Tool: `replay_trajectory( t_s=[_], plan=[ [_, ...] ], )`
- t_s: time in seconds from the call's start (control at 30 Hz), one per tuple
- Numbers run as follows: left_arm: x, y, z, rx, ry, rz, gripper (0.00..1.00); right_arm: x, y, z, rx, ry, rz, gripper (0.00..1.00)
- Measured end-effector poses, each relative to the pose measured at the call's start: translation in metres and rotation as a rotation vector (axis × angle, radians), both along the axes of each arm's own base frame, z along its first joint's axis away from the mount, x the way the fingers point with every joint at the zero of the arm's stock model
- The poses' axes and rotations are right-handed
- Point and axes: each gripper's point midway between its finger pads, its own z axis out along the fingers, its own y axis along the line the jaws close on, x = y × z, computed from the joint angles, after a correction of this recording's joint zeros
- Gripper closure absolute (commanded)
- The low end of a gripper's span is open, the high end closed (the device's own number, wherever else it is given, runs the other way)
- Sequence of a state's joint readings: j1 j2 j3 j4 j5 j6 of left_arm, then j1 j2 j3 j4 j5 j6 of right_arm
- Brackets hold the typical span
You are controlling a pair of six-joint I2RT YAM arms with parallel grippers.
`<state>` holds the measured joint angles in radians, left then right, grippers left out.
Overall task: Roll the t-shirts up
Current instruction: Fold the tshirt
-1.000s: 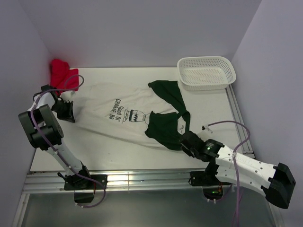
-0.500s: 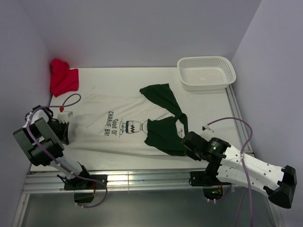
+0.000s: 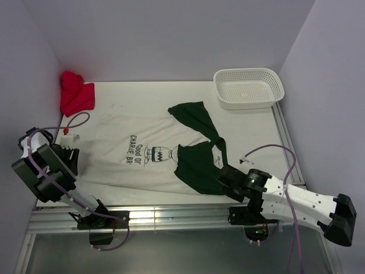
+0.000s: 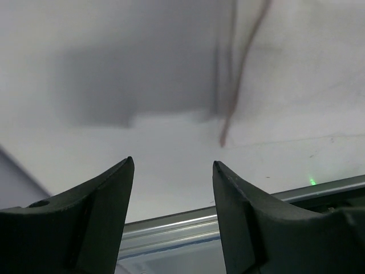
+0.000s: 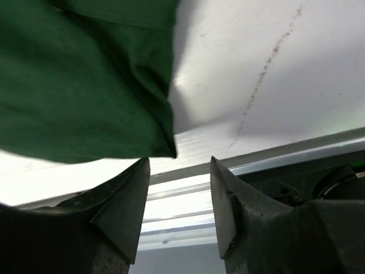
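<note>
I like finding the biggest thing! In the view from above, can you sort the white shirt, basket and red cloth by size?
1. The white shirt looks clearly largest.
2. The basket looks second largest.
3. The red cloth looks smallest.

Bright, evenly lit from above. Glares off the metal rail (image 3: 171, 216) at the near edge of the table (image 3: 251, 131). Blurs the dark green sleeve close up; soft grey shadow in left wrist view.

off-white t-shirt (image 3: 122, 162) flat, green sleeves and collar
</note>
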<state>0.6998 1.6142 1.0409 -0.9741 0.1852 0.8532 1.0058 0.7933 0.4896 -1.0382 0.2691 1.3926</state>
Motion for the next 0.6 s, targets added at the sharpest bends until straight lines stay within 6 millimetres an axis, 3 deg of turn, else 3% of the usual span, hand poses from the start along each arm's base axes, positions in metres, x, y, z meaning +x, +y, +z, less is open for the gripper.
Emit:
replay_trajectory(
  t_s=[0.17, 0.27, 0.33, 0.43, 0.6],
  plan=[
    [0.033, 0.027, 0.034, 0.031, -0.076, 0.005, 0.36, 0.02, 0.009, 0.032, 0.07, -0.102, 0.003, 0.43],
    [0.072, 0.036, 0.057, 0.046, -0.15, -0.006, 0.35, 0.054, 0.015, 0.061, 0.089, -0.182, -0.028, 0.43],
    [0.101, 0.032, 0.068, 0.059, -0.199, -0.024, 0.34, 0.086, 0.021, 0.078, 0.094, -0.231, -0.046, 0.44],
    [0.151, 0.011, 0.079, 0.055, -0.268, -0.064, 0.33, 0.142, 0.025, 0.095, 0.082, -0.272, -0.063, 0.45],
    [0.254, -0.025, 0.095, -0.017, -0.426, -0.098, 0.32, 0.247, 0.034, 0.112, 0.05, -0.341, -0.031, 0.46]
  ],
)
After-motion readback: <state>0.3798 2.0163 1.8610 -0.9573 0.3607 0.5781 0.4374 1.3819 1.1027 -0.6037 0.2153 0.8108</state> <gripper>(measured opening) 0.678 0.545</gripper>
